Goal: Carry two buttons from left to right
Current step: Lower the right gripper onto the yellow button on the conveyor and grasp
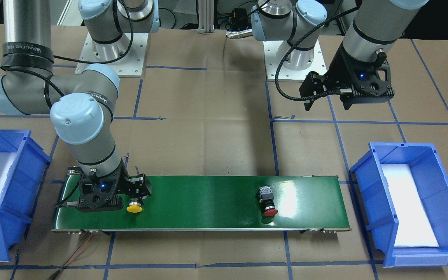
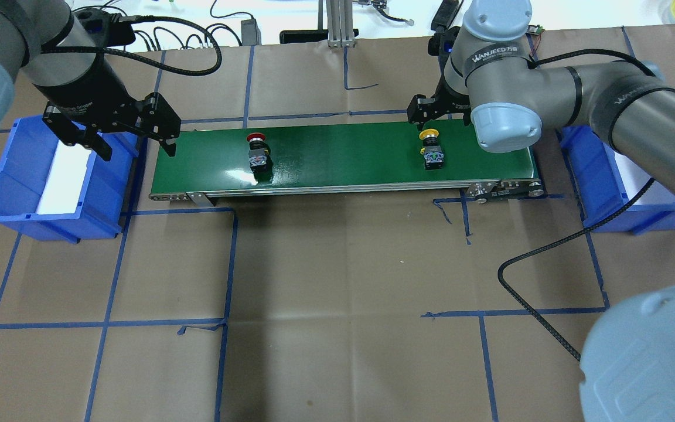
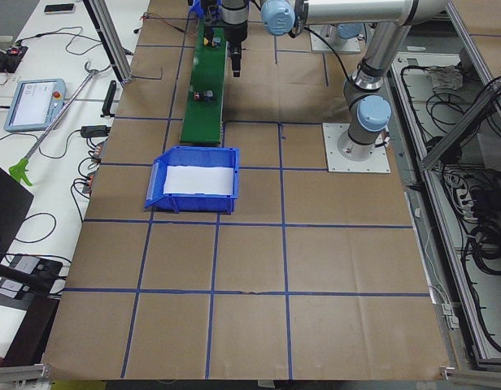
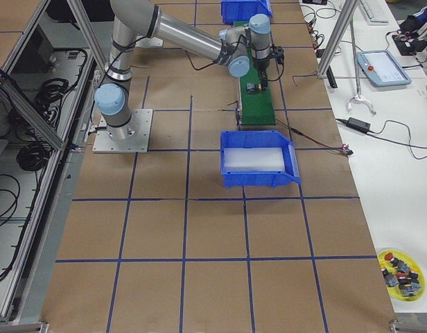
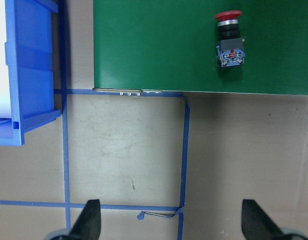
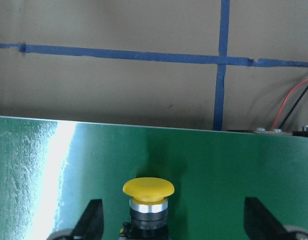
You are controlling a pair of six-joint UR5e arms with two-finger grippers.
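Observation:
A green conveyor belt (image 2: pixel 343 152) lies across the table. The red button (image 2: pixel 257 152) lies on its left part and also shows in the left wrist view (image 5: pixel 229 42). The yellow button (image 2: pixel 431 149) lies on its right part. My right gripper (image 1: pixel 136 194) is open and low over the yellow button (image 6: pixel 148 197), with its fingers (image 6: pixel 91 220) wide on either side and not touching it. My left gripper (image 2: pixel 136 146) is open and empty, raised between the left bin and the belt's left end, apart from the red button (image 1: pixel 269 202).
A blue bin (image 2: pixel 9 170) with a white liner stands off the belt's left end, and another blue bin (image 2: pixel 583 170) off its right end. Blue tape lines cross the brown table. A yellow dish of spare parts (image 4: pixel 401 270) sits far off.

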